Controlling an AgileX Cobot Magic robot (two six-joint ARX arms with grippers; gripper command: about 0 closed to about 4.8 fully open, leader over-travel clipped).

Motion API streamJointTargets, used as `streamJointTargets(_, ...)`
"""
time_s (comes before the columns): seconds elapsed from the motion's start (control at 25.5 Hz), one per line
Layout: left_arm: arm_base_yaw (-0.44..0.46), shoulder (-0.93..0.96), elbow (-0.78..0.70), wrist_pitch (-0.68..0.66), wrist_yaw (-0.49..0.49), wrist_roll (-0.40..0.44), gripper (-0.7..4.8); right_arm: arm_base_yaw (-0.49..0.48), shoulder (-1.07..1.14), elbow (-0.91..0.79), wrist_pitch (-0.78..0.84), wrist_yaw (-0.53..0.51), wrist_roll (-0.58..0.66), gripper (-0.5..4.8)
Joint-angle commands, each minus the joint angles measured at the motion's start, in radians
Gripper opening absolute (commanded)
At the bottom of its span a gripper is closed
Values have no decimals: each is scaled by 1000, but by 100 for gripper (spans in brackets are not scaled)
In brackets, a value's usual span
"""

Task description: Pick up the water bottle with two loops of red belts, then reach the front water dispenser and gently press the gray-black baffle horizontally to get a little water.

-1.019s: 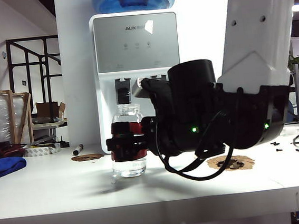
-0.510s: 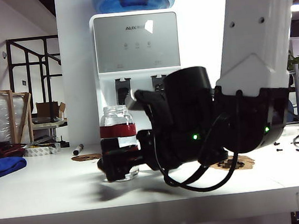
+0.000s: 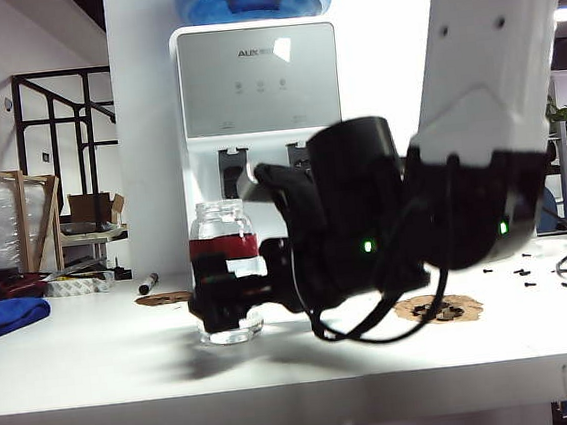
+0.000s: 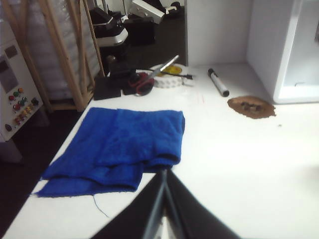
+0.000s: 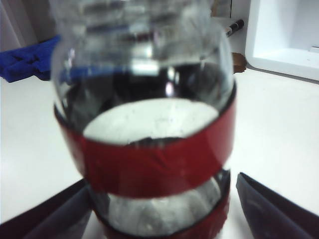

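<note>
We find bottle (image 3: 226, 268) upright on table before dispenser (image 3: 260, 124). Right gripper (image 5: 164, 209) wide, jaws flanking lower band, no contact. Left gripper (image 4: 164, 209) pinched narrow, empty, far left of bottle. We advise: center, close evenly, lift straight.

Water bottle (image 5: 149, 149) fills right gripper (image 5: 159, 209) gap (fingers apart).

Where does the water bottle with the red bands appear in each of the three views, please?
Exterior view: the water bottle stands on the table, left of centre, before the water dispenser, with the open right gripper around its lower part.
Left wrist view: not in it.
Right wrist view: the bottle fills the picture's middle, between the open jaws.
Shared landmark: the black marker.
</note>
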Motion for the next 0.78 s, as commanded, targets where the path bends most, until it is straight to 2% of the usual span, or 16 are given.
streamJointTargets(0.04,0,2,-56,112,0,42,-4,5,-47,-5,-49,4,-18,479)
streamJointTargets(0.31,0,2,-162,209,-1,48,-4,5,-128,-108,-45,6,-27,479)
streamJointTargets(0.51,0,2,-236,242,-2,48,-4,4,-207,-206,-43,46,-30,479)
streamJointTargets(0.55,1,3,-234,206,0,44,-4,4,-253,-247,-51,53,-47,428)
streamJointTargets(0.59,1,3,-234,198,2,43,-4,5,-296,-274,-73,52,-93,226)
streamJointTargets(0.63,2,2,-234,198,1,43,-4,5,-319,-286,-90,50,-115,101)
streamJointTargets(0.67,2,2,-234,198,3,42,-4,5,-346,-298,-108,51,-130,12)
streamJointTargets(0.71,2,2,-234,197,4,30,-4,5,-369,-306,-127,53,-130,-5)
streamJointTargets(0.78,2,-3,-234,185,4,-13,-4,5,-417,-312,-198,53,-130,-5)
